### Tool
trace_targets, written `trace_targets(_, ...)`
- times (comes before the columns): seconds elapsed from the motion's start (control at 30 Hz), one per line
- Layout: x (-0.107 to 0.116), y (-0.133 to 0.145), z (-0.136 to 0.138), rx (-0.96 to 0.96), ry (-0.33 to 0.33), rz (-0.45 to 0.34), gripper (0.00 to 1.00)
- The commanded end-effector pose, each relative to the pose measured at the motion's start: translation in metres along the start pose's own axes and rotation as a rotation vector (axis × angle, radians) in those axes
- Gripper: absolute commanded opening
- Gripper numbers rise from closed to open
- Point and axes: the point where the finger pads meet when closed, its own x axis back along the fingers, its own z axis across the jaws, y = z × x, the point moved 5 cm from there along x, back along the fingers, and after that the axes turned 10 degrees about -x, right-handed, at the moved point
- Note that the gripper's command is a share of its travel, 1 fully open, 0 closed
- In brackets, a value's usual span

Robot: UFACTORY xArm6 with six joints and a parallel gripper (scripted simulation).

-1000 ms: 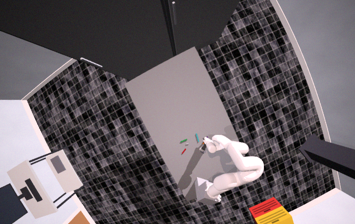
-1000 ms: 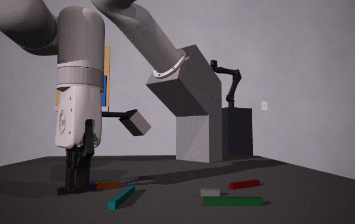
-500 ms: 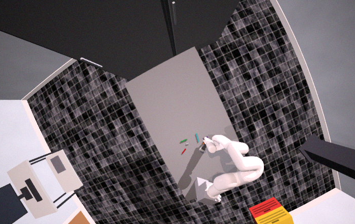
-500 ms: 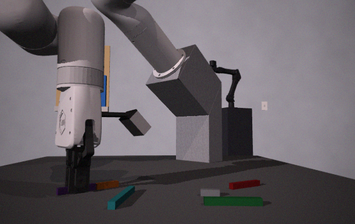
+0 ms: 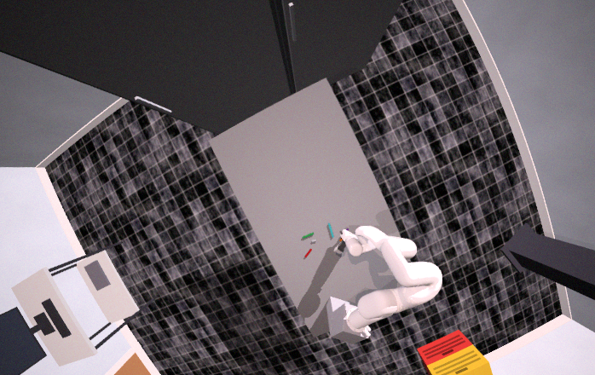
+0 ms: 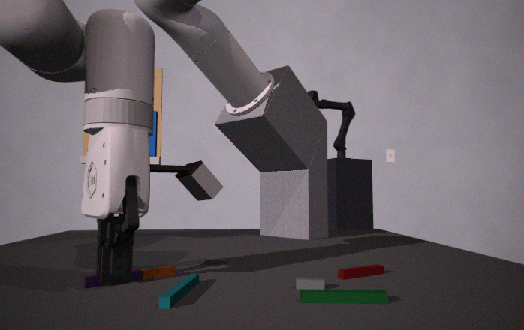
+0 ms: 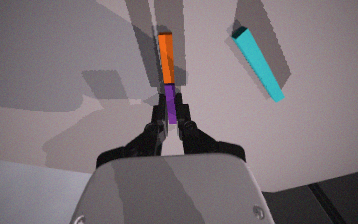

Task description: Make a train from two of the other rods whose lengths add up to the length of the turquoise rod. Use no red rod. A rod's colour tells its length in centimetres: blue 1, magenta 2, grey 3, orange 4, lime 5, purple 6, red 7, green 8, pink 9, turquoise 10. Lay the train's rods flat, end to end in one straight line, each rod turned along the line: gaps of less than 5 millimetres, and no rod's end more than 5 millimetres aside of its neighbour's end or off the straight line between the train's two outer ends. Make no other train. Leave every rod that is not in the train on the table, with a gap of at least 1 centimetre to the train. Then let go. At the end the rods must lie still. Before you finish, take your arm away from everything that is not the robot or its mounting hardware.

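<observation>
My gripper (image 6: 115,282) (image 7: 171,103) is down at the table, shut on the purple rod (image 6: 91,281) (image 7: 172,118), which lies flat as far as it shows; the fingers hide its middle in the exterior view. The orange rod (image 6: 158,272) (image 7: 165,57) lies end to end with it, nearly in line, with no clear gap. The turquoise rod (image 5: 330,230) (image 6: 179,290) (image 7: 260,65) lies apart, at an angle. The green rod (image 5: 308,235) (image 6: 344,296), the grey rod (image 5: 313,241) (image 6: 309,283) and the red rod (image 5: 308,253) (image 6: 360,271) lie farther off.
The grey table (image 5: 285,172) bears all the rods. The arm's grey base block (image 6: 283,201) stands at one end of it. The orange rod is the nearest loose rod to the gripper. The arm's shadow falls across the table.
</observation>
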Motion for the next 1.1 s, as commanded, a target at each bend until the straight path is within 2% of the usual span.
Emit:
trace_targets(0.0, 0.0, 0.0, 0.0, 0.0, 0.001, 0.0, 0.12)
trace_targets(0.03, 0.0, 0.0, 0.0, 0.0, 0.001, 0.0, 0.12)
trace_targets(0.07, 0.0, 0.0, 0.0, 0.0, 0.001, 0.0, 0.16)
trace_targets(0.13, 0.0, 0.0, 0.0, 0.0, 0.001, 0.0, 0.16)
trace_targets(0.17, 0.0, 0.0, 0.0, 0.0, 0.001, 0.0, 0.2)
trace_targets(0.3, 0.0, 0.0, 0.0, 0.0, 0.001, 0.0, 0.2)
trace_targets(0.33, 0.0, 0.0, 0.0, 0.0, 0.001, 0.0, 0.24)
trace_targets(0.83, 0.004, 0.0, 0.0, 0.0, 0.001, 0.0, 0.24)
trace_targets(1.07, 0.034, 0.0, 0.0, 0.0, 0.001, 0.0, 0.24)
